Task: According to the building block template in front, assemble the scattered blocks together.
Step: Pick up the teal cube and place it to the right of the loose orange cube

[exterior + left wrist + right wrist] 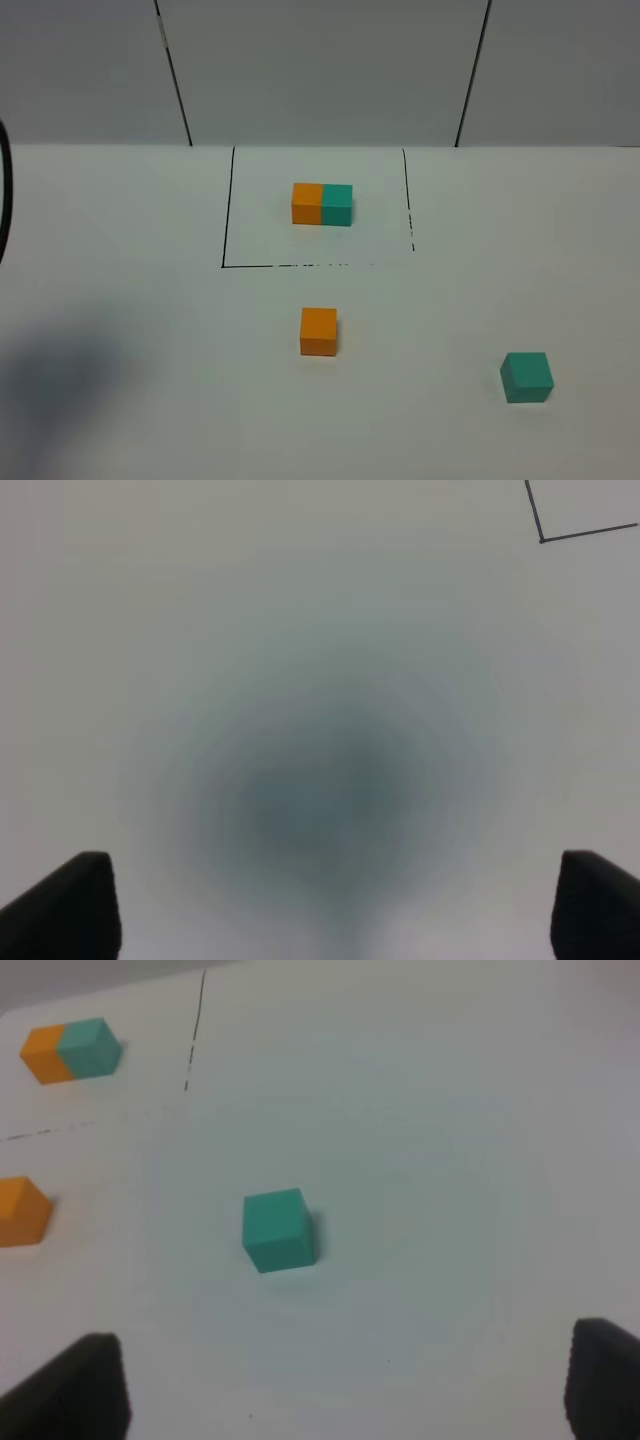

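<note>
The template (322,204), an orange cube joined to a teal cube, sits inside a black-lined square; it also shows in the right wrist view (72,1050). A single orange cube (318,331) lies in front of the square, also seen in the right wrist view (20,1212). A single teal cube (527,377) lies at the front right, apart from it. In the right wrist view the teal cube (278,1230) lies ahead of my open right gripper (345,1385). My open left gripper (330,910) hovers over bare table, empty. Neither gripper shows in the exterior view.
The black-lined square (229,215) marks the far middle of the white table (150,300); its corner shows in the left wrist view (542,540). A dark shadow (60,390) lies at the front left. A dark cable (5,190) curves at the left edge.
</note>
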Robot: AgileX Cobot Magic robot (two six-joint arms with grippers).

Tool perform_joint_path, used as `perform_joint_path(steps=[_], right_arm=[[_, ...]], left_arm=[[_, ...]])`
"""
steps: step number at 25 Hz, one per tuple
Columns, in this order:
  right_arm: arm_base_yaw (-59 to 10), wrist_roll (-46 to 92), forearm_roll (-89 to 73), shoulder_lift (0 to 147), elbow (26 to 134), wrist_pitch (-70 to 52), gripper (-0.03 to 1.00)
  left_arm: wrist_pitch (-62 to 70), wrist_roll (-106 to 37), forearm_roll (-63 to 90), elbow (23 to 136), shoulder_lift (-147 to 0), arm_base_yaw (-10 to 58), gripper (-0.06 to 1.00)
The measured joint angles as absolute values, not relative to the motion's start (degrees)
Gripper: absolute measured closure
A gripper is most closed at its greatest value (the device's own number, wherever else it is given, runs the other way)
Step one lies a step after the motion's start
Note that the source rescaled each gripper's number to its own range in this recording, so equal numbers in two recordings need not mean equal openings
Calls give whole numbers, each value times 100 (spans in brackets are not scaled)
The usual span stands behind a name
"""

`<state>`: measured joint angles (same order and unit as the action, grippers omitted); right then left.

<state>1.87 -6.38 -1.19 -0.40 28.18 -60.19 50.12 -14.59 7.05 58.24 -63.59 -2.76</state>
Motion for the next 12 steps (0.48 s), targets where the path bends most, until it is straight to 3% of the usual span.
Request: perform_joint_path(steps=[12], right_arm=[[187,-633,-119,-40,2818,-6019,22]], left_arm=[[5176,-920,705,4252,-3615,-276,14]])
